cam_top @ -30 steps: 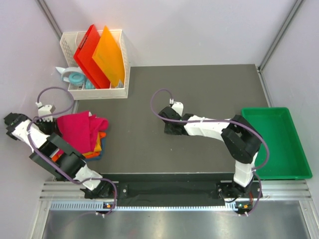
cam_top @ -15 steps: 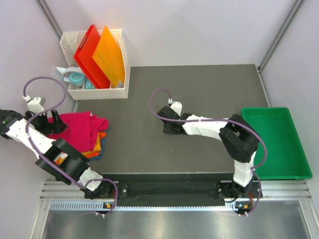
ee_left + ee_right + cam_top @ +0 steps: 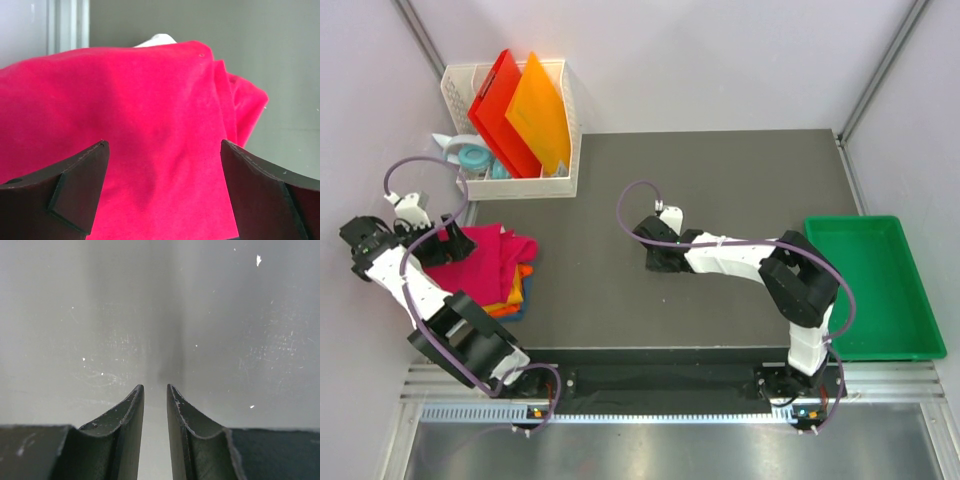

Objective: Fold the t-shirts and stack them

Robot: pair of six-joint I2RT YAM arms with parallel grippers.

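— Just ahead of the left end effector (image 3: 163, 145), what fills the gap?
— Pink shirt (image 3: 150, 90), rumpled, topping the folded shirts near the desk's (image 3: 720, 170) left edge. The fingers are spread wide and well above the cloth. They don't touch it.
— And under it?
— Orange shirt (image 3: 523, 280), then a blue shirt (image 3: 513, 313), both peeking out on the far side from the fingers.
— Risk?
— A deep pinch could catch the orange layer too, and a pull would then drag the folded ones apart. A shove forward would only bunch the pink one more.
— Right end effector (image 3: 658, 260)?
— Well apart, at mid-desk, fingers almost pressed together on nothing, with bare desk below. From there it can't pin the lower shirts, so any tug would go unopposed.
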